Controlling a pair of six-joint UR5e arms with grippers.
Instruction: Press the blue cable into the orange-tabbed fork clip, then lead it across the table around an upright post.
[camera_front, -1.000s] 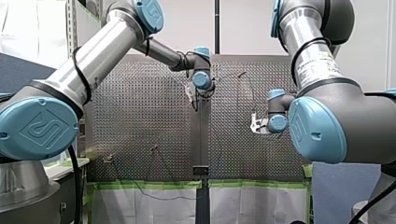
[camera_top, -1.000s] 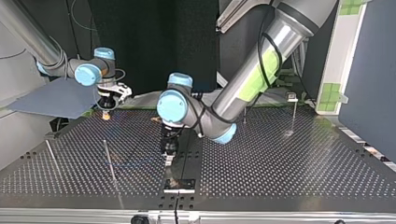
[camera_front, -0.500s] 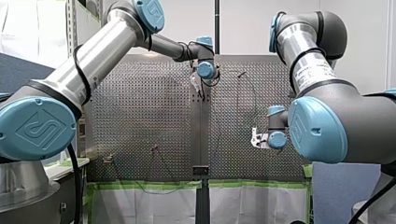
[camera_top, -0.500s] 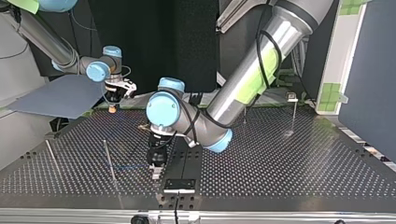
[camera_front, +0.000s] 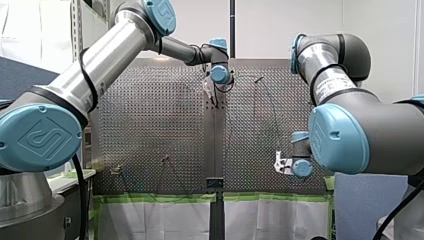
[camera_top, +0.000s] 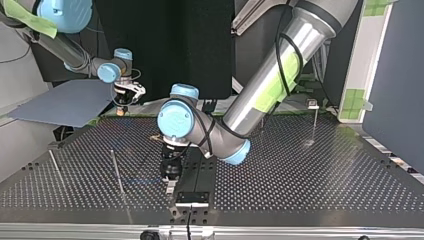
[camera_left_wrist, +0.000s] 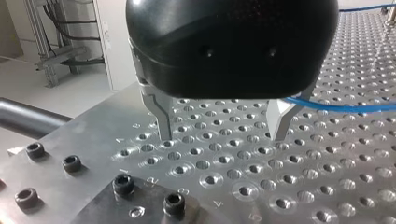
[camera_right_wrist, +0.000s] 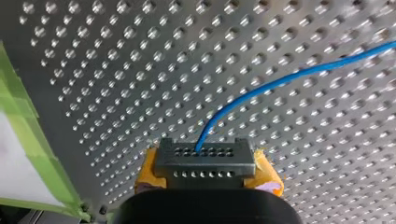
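Drawn down the front view, my right tool (camera_right_wrist: 205, 167) pinches the blue cable (camera_right_wrist: 280, 79); my left tool (camera_left_wrist: 223, 136) stands spread beside it.

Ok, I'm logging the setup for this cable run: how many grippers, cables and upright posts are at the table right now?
Grippers: 2, my left gripper and my right gripper
Blue cable: 1
Upright posts: 4, counted in the top view
Total: 7
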